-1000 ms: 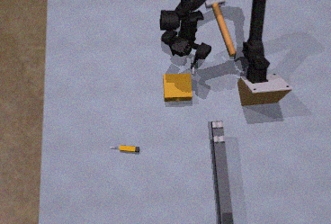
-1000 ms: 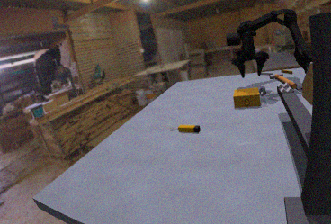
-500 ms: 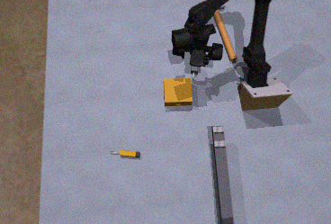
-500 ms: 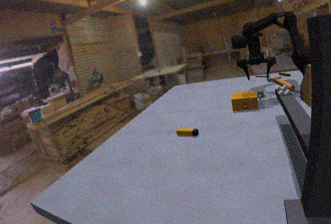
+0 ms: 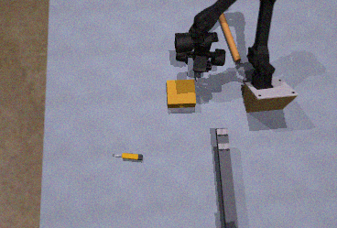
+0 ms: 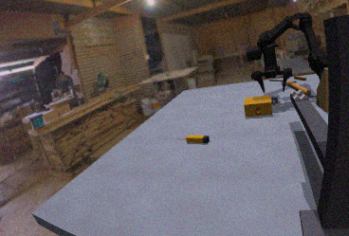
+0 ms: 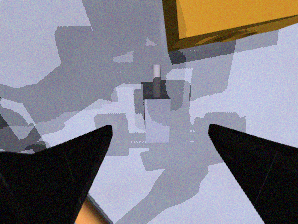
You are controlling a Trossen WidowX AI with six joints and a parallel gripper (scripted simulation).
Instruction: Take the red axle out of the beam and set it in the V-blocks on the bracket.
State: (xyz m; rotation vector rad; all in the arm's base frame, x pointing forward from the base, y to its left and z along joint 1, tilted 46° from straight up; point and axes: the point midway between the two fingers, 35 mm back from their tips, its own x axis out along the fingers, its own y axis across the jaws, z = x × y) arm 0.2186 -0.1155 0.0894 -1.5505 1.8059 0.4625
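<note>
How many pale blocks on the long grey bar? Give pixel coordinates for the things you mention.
2. One sits at the upper end of the bar (image 5: 229, 186) (image 6: 315, 128) in the top view, the other just below it. The bar's far end is cut off there, so more could be hidden.

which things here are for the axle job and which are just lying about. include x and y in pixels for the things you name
for the job:
- v-blocks (image 5: 222, 132) (image 6: 300, 96)
- bracket (image 5: 229, 186) (image 6: 310, 123), likely the long grey bar under them

lying about:
- hammer (image 5: 230, 39) (image 6: 299, 88) (image 7: 91, 212)
- screwdriver (image 5: 131, 157) (image 6: 196, 139)

no red axle visible; beam unclear
</note>
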